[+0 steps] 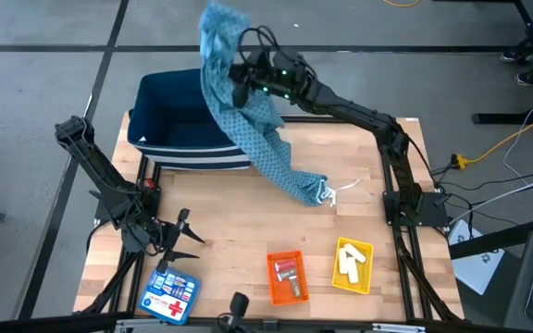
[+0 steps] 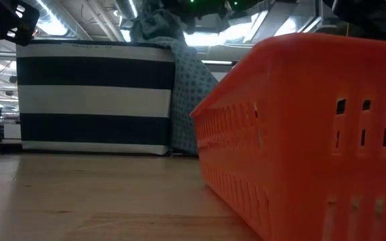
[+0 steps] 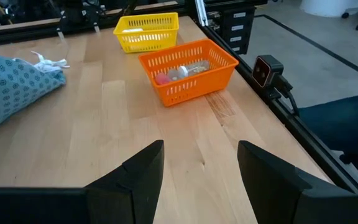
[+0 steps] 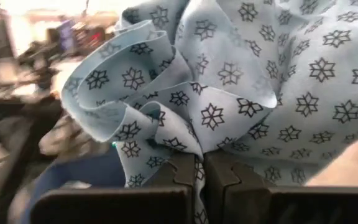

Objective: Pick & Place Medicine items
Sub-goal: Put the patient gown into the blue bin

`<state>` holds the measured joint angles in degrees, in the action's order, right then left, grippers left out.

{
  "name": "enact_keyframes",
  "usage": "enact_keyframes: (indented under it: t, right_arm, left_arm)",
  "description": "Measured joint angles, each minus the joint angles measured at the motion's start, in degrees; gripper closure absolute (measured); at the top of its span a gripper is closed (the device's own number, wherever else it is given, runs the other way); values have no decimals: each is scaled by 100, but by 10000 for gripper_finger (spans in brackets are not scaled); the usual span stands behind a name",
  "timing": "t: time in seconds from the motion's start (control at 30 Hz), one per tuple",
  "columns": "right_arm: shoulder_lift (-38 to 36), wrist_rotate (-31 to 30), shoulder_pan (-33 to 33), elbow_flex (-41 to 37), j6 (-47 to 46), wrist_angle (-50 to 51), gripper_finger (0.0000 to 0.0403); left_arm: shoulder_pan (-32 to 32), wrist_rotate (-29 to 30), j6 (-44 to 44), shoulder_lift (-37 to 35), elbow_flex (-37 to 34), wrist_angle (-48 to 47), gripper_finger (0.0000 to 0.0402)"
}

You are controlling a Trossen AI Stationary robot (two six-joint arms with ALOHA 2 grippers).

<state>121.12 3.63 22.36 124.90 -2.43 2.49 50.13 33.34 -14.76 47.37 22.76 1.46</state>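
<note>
My right gripper [image 1: 241, 81] is raised over the striped bin's right part, shut on the blue patterned cloth [image 1: 259, 134]. White sticks [image 1: 350, 262] lie in the yellow tray [image 1: 366, 277]. Small red and grey packets [image 1: 288, 271] lie in the orange tray [image 1: 276, 294], and they also show in the left wrist view [image 3: 178, 73]. My left gripper [image 1: 185, 237] hovers open near the table's left near part, touching nothing, with bare wood below its fingers [image 3: 201, 149]. My right gripper pinches a bunched fold of the cloth [image 4: 194, 146] between its two fingers, several layers. The fingers come roughly level from the table's right. Above them the cloth puffs up. The rest hangs slanting down, and its lower end [image 1: 305, 189] lies on the table with its white ties [image 1: 342, 192].
The navy-and-white striped bin [image 1: 179, 120] stands at the table's far left part. A flat blue box with a red cross [image 1: 169, 296] lies at the near left corner. Bare wood lies between the cloth's end and the trays. The orange tray [image 2: 313, 134] fills the low view's right.
</note>
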Motion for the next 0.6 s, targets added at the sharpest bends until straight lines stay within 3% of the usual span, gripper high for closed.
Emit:
enact_keyframes:
  t: [0.17,0.27,0.6]
  right_arm:
    - [93,879,14,15,-210,184,397]
    - [200,1183,14,8,-272,580,377]
    - [199,388,-46,2,-132,737,178]
  left_arm:
    - [0,2,4,0,0,2,201]
    - [0,1,2,2,0,2,201]
    - [0,0,-46,2,0,2,201]
